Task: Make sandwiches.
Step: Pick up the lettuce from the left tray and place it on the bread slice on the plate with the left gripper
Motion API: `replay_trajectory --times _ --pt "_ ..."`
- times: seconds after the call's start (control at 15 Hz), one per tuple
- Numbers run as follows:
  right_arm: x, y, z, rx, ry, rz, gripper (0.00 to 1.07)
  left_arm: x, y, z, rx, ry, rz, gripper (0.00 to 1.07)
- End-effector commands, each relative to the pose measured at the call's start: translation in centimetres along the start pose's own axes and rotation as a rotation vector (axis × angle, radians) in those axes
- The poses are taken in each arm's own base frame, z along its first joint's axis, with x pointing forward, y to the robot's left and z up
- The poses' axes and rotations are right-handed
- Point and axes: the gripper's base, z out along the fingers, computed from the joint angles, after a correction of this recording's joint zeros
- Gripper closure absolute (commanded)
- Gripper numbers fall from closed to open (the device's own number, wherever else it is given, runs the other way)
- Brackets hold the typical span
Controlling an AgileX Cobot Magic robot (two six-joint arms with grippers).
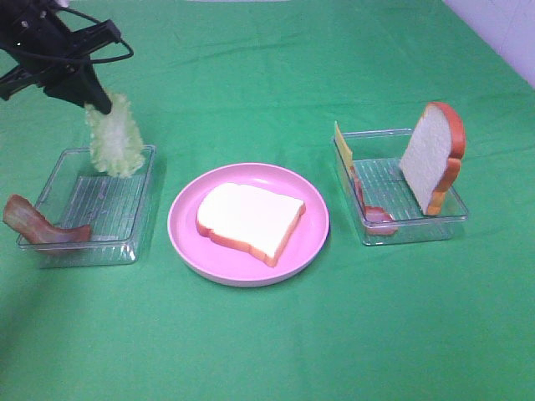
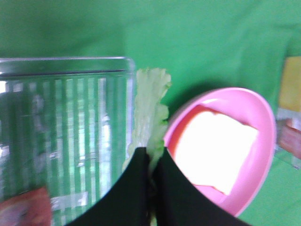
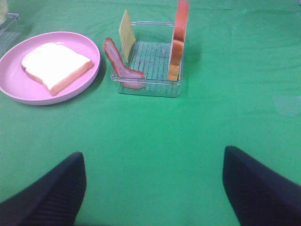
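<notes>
My left gripper (image 1: 99,104) (image 2: 153,165) is shut on the pale green lettuce leaf (image 1: 113,138) (image 2: 149,113), which hangs above the far edge of the left clear tray (image 1: 142,213). One white bread slice (image 1: 251,219) (image 3: 56,66) lies flat on the pink plate (image 1: 188,242) (image 3: 14,92). My right gripper (image 3: 155,188) stands open over bare green cloth, short of the right tray (image 1: 401,230) (image 3: 150,63). That tray holds an upright bread slice (image 1: 433,154) (image 3: 178,40), a yellow cheese slice (image 1: 343,146) (image 3: 126,30) and a bacon strip (image 1: 374,213) (image 3: 122,66).
Another bacon strip (image 1: 38,224) (image 2: 23,212) leans over the near left corner of the left tray (image 2: 66,132). Green cloth covers the whole table, with a pale wall at the far right corner (image 1: 501,33).
</notes>
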Motion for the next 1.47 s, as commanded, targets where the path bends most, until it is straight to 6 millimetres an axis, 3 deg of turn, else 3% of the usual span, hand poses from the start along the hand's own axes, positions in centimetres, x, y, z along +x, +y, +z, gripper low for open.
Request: replay_trajectory --times 0.07,0.13,0.33,0.6,0.8,1.27,1.33,1.4,1.47 --pt "0.0 0.0 -0.1 -0.001 -0.017 -0.001 0.31 0.3 -2.7 0.6 0.15 -0.015 0.095 1.07" --pt "0.0 0.0 -0.1 -0.001 -0.017 -0.001 0.31 1.0 -5.0 1.6 0.223 -0.008 0.166 1.07" --pt "0.0 0.0 -0.1 -0.001 -0.017 -0.001 0.31 3.1 -8.9 4.6 0.315 0.064 0.218 1.07" --pt "0.0 0.0 -0.1 -0.001 -0.017 -0.001 0.31 5.8 -11.2 8.8 0.309 0.182 0.272 1.07" --pt "0.0 0.0 -0.1 -0.001 -0.017 -0.001 0.31 7.3 -10.8 12.1 0.224 0.264 0.292 1.07" --pt "0.0 0.0 -0.1 -0.002 -0.017 -0.001 0.31 7.0 -8.8 12.5 0.018 0.257 0.293 1.06" --pt "0.0 0.0 -0.1 -0.002 -0.017 -0.001 0.31 6.9 -8.9 12.6 0.019 0.241 0.297 0.98" --pt "0.0 0.0 -0.1 -0.002 -0.017 -0.001 0.31 6.7 -9.2 12.8 0.025 0.198 0.328 0.72" --pt "0.0 0.0 -0.1 -0.002 -0.017 -0.001 0.31 6.5 -9.3 12.9 0.027 0.172 0.342 0.57"
